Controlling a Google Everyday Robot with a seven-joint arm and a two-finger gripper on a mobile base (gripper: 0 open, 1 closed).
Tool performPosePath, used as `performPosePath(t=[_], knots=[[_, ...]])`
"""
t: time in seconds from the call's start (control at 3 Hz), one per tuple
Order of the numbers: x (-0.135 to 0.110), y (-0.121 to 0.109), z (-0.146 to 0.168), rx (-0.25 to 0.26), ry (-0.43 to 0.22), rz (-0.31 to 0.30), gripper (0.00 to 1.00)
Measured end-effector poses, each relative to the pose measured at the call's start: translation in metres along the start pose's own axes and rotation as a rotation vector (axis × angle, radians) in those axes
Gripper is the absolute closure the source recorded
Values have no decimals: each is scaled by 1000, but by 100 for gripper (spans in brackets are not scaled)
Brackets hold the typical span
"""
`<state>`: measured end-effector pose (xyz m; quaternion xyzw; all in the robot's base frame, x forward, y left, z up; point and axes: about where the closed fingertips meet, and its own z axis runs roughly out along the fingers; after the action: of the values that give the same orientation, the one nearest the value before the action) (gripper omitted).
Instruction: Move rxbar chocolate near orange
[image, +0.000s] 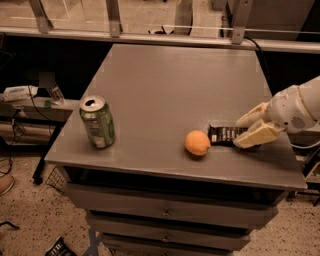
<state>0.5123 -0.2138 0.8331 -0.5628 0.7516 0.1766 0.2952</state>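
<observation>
The end effector (240, 134) sits low over the table's (175, 85) right front part, its two cream fingers (256, 135) closed on the right end of the rxbar chocolate (222, 135). The bar is thin, flat and black with small white lettering, lying on the table. Its left end lies just beside the orange (197, 143), a small round fruit. A green can (97, 122) stands upright well to the left.

rxbar chocolate (221, 135) lettering unreadable, held in claw (239, 134)
</observation>
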Motion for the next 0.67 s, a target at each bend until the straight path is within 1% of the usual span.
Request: performPosePath(t=[0.33, 0.67], knots=[[2, 2, 4, -9, 8, 7, 83], [1, 3, 5, -13, 7, 5, 58]])
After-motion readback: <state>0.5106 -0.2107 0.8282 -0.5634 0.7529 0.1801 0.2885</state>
